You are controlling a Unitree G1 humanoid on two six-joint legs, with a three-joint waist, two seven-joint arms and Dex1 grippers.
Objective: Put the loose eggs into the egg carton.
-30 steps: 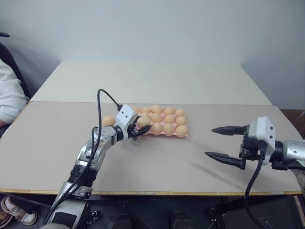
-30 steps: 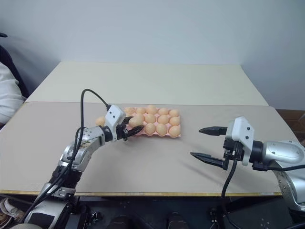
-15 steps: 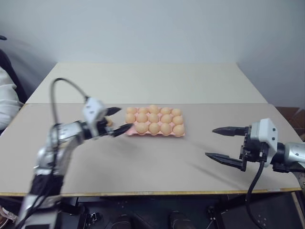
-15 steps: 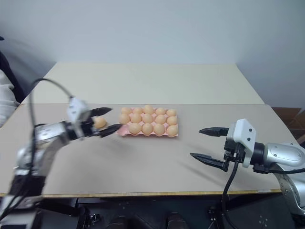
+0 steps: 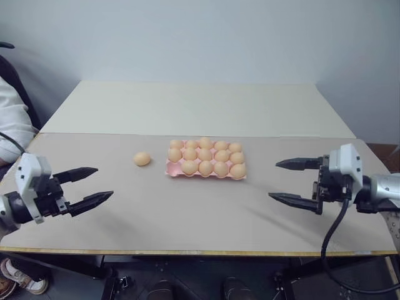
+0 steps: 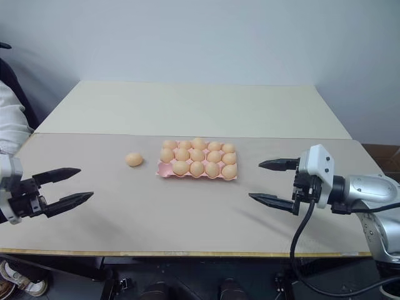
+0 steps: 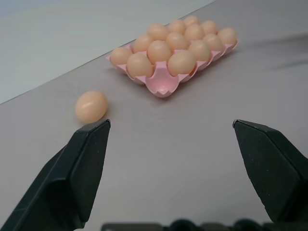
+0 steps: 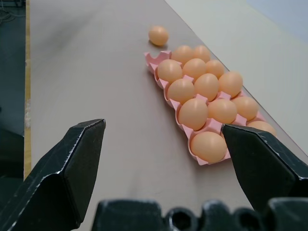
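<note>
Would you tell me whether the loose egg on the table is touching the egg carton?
Apart. The left eye view shows bare table between the loose egg and the egg carton; the left wrist view shows it too.

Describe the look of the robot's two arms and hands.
Each hand, left hand and right hand, has two long, black, tapering fingers on a black base, behind which sits a boxy white housing. The right forearm is silver-grey metal, with a black cable looping down from the wrist.
</note>
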